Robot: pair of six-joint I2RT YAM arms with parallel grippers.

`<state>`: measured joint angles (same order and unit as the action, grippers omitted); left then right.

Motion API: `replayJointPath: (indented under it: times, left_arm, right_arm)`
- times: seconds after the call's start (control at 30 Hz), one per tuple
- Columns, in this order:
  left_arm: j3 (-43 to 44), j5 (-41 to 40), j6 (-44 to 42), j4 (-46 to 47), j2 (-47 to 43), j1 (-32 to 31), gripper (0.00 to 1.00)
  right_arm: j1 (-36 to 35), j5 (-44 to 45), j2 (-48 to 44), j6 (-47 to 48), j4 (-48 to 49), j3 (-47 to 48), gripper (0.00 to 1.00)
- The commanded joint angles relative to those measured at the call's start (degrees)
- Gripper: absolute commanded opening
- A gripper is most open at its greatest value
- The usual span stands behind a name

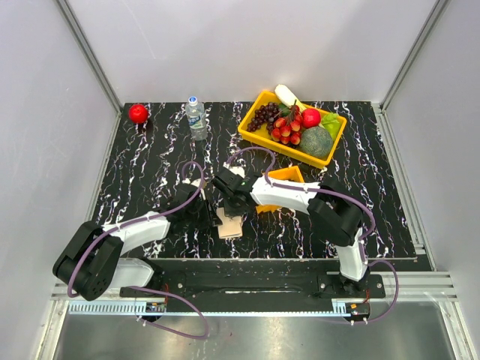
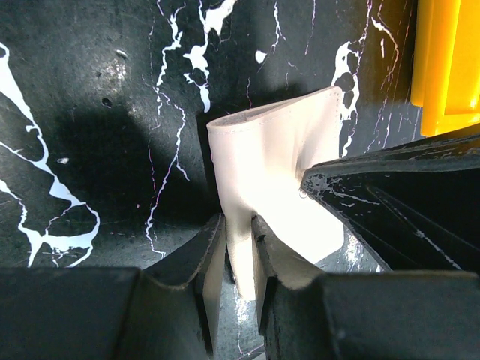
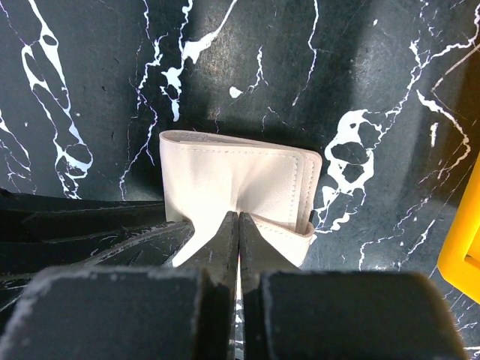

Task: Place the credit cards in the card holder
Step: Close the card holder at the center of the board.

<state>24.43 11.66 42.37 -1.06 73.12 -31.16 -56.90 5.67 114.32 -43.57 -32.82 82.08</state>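
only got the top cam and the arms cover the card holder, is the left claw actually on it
observer: yes. In the left wrist view the left claw pinches one leaf of the card holder between its fingers.
operator: and the right one
observer: the right wrist view shows the right claw shut on the card holder's middle, with the material puckered at its tips.
operator: any card in it yet
observer: no card shows in or beside the card holder in either wrist view. Only its cream outer faces are visible, and I cannot see inside the sleeves.
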Motion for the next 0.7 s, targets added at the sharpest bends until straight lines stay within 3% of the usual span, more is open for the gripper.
replayJointPath:
  times: [0.0,0.3,0.67]
  left_arm:
    - [1.3,-1.2,0.6,0.8,0.7,-0.2,0.24]
    - [1.1,-2.2,2.3,0.8,0.4,-0.2,0.2]
    - [-0.7,-4.1,5.4,0.8,-1.1,-0.2,0.16]
  right_arm:
    - [-1.9,0.0,-0.3,-0.3,-0.8,0.4,0.0]
    - [-4.5,7.2,-2.3,-3.1,0.4,-2.5,0.0]
    - [-10.1,19.0,-4.6,-15.9,7.1,-14.6,0.0]
